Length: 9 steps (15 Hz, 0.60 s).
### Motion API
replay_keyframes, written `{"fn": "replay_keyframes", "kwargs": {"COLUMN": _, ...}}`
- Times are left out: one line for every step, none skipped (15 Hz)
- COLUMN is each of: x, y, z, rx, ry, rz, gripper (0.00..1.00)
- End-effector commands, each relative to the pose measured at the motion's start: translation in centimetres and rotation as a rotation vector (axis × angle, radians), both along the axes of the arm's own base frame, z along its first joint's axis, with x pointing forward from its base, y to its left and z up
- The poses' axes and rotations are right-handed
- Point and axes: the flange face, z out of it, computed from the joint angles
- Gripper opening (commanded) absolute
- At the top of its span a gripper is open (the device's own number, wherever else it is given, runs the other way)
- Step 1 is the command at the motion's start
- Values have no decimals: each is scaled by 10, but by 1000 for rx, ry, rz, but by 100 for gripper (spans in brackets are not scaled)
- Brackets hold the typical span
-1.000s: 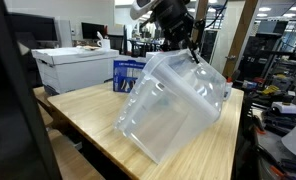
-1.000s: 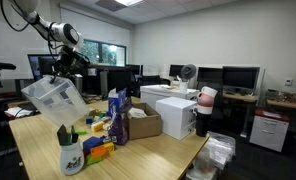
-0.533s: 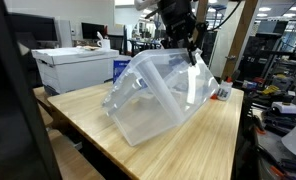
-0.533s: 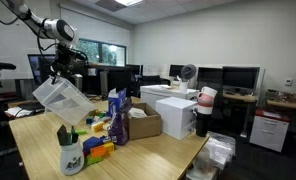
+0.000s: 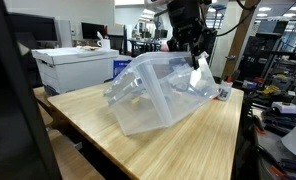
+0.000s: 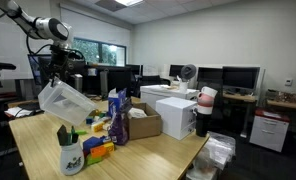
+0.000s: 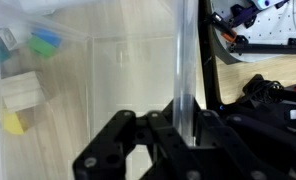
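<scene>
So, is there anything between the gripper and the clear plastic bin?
Nothing visible. The gripper is shut on a wall of the clear plastic bin, which hangs tilted over the wooden table; in the wrist view the wall sits directly between its fingers.

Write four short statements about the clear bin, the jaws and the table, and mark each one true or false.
1. The clear plastic bin is tilted over the wooden table, not standing upright. True.
2. The jaws stand wide open, clear of the bin. False: in the wrist view they are shut on the bin's thin wall.
3. The bin is solid blue and hides what lies behind it. False: it is see-through, and coloured blocks show through its wall in the wrist view.
4. A cup with pens or markers standing in it sits near the table's edge in an exterior view. True.
</scene>
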Motion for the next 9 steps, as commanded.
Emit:
{"fn": "replay_keyframes", "kwargs": {"x": -25, "y": -10, "z": -4, "rx": -31, "ry": -102, "rz": -6, "gripper": 4}}
{"fn": "replay_keyframes", "kwargs": {"x": -29, "y": -11, "z": -5, "rx": -40, "ry": -119, "rz": 17, "gripper": 4}}
{"fn": "replay_keyframes", "kwargs": {"x": -33, "y": -11, "z": -7, "rx": -47, "ry": -136, "rz": 26, "gripper": 4}}
{"fn": "replay_keyframes", "kwargs": {"x": -37, "y": -11, "z": -8, "rx": -54, "ry": -154, "rz": 44, "gripper": 4}}
{"fn": "replay_keyframes", "kwargs": {"x": -41, "y": -11, "z": -10, "rx": -61, "ry": -166, "rz": 54, "gripper": 4}}
{"fn": "replay_keyframes", "kwargs": {"x": -45, "y": -10, "z": -12, "rx": -60, "ry": -183, "rz": 61, "gripper": 3}}
{"fn": "replay_keyframes", "kwargs": {"x": -51, "y": -9, "z": -15, "rx": -66, "ry": -192, "rz": 77, "gripper": 3}}
{"fn": "replay_keyframes", "kwargs": {"x": -55, "y": -8, "z": -17, "rx": -70, "ry": -202, "rz": 83, "gripper": 3}}
{"fn": "replay_keyframes", "kwargs": {"x": -60, "y": -8, "z": -19, "rx": -75, "ry": -210, "rz": 95, "gripper": 4}}
